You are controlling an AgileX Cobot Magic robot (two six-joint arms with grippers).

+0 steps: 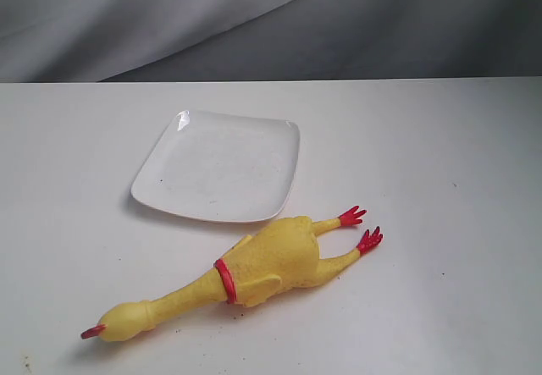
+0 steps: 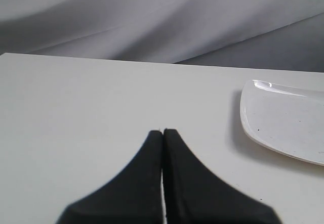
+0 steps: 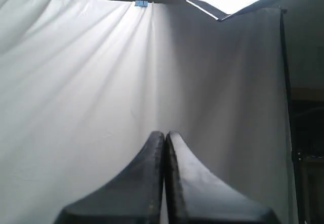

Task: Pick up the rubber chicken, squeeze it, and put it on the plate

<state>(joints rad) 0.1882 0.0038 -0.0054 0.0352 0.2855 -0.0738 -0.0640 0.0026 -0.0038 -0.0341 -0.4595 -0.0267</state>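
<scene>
The rubber chicken (image 1: 271,261) lies on the tabletop (image 1: 440,163), just beside the plate (image 1: 220,168); I judge the pick-up not yet begun. The left gripper (image 2: 163,132) and right gripper (image 3: 165,133) both have their fingers together, holding nothing. Next I must part one pair and lower it astride the body.

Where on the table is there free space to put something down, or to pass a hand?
The table is bare right of the plate and rubber chicken, also left of both, and along the back edge behind the plate. It is tight only where the chicken's body nears the plate's front corner.
</scene>
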